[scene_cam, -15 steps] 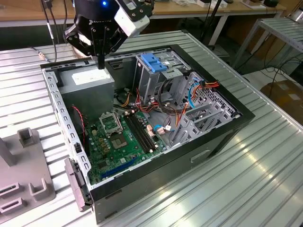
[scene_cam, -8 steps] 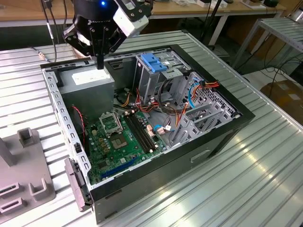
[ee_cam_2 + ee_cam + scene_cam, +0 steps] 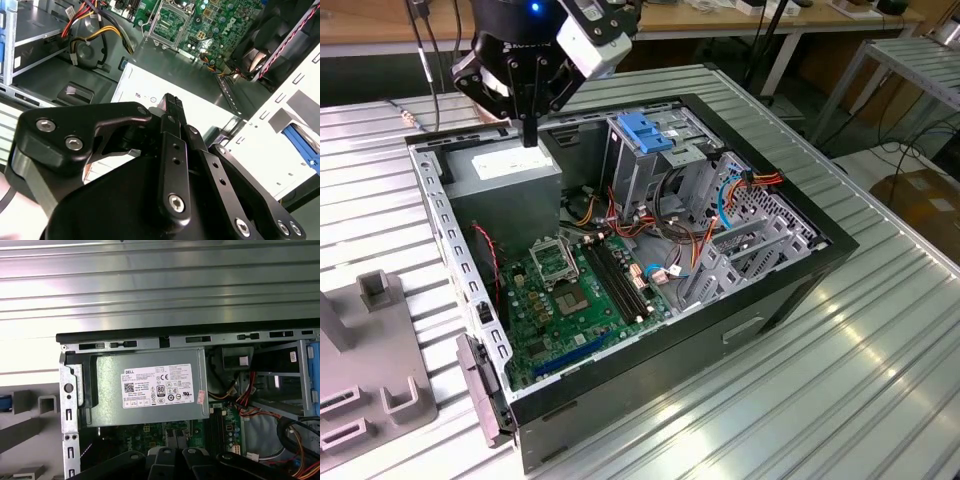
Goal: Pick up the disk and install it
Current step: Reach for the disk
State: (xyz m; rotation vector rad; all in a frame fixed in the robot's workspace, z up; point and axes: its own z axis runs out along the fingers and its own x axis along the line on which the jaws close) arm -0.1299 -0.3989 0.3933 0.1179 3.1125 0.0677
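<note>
Ribbed metal bench (image 3: 880,330) carries an open black computer case (image 3: 790,290). The black gripper (image 3: 528,138), fingers pressed together, hovers just above the grey power-supply box (image 3: 510,170) with its white sticker.

case (image 3: 790,285): on the table (image 3: 880,350)
power supply (image 3: 510,185): in the case's far corner
motherboard (image 3: 570,300): on the case floor, before the power supply
drive cage (image 3: 650,165): at the exterior view's right of the power supply
gripper (image 3: 529,140): just above the power supply
stand (image 3: 370,370): on the table, at the exterior view's left of the case
</note>
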